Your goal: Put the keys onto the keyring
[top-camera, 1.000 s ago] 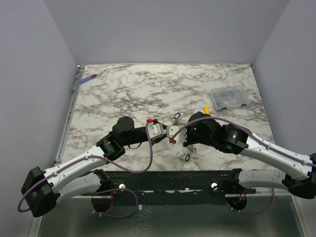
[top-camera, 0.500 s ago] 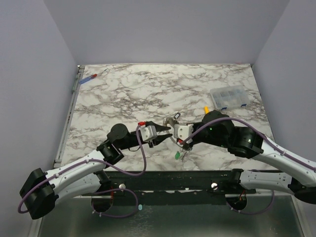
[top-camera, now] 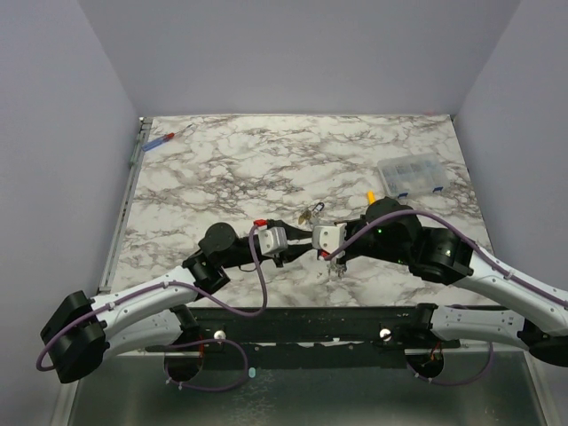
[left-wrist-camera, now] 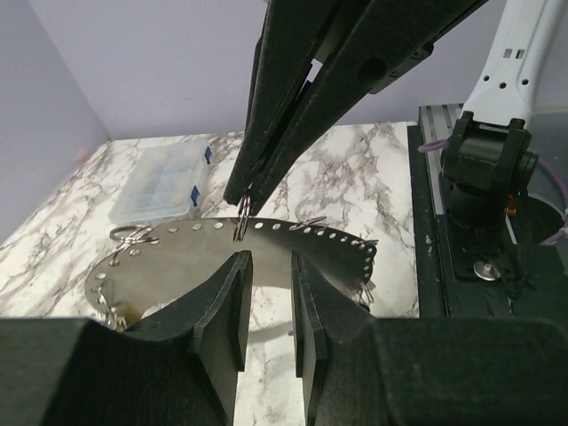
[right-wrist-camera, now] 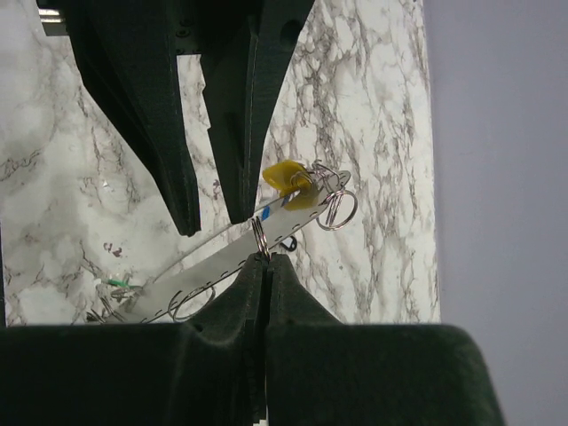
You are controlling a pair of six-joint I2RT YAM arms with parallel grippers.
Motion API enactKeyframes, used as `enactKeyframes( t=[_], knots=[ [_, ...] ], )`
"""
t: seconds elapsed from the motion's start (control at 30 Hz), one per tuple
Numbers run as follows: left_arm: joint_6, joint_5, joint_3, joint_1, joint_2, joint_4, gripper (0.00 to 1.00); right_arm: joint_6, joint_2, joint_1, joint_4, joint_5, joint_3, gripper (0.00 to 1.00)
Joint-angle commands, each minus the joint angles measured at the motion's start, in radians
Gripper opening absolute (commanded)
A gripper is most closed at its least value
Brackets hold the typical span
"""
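The keyring [left-wrist-camera: 195,244] is a flat grey loop pierced with holes, held up above the marble. My right gripper [right-wrist-camera: 267,259] is shut on a small split ring [right-wrist-camera: 259,238] threaded through it. A yellow-capped key [right-wrist-camera: 288,177] hangs at the loop's far end and a green-capped key [right-wrist-camera: 120,284] at the other end. A few keys dangle under the right gripper [top-camera: 337,266]. My left gripper [left-wrist-camera: 271,262] faces the right gripper [top-camera: 315,235] with its jaws a little apart. Nothing sits between them. The loop's band runs just past its fingertips [right-wrist-camera: 188,226].
A clear compartment box [top-camera: 410,175] stands at the back right, with a yellow-handled screwdriver [top-camera: 371,195] near it. A red-and-blue screwdriver [top-camera: 164,139] lies at the far left corner. The table's near rail [top-camera: 311,315] runs just below both grippers.
The two grippers have drawn together near the table's front middle. The right one has raised the keyring, and the keys hanging from it swung. The left jaws have narrowed slightly.
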Motion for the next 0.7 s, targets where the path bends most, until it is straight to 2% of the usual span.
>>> enactKeyframes(
  t=[0.0,0.23,0.67],
  knots=[
    [0.008,0.006,0.049,-0.022,0.025,0.030,0.29,-0.016,0.000,0.006,0.048,-0.023,0.003,0.01],
    [0.018,-0.055,0.053,-0.023,0.016,0.029,0.29,-0.021,0.002,0.006,0.030,0.002,-0.013,0.01],
    [0.037,-0.068,0.069,-0.023,-0.035,-0.048,0.30,-0.018,0.001,0.007,0.020,0.028,-0.018,0.01]
  ],
)
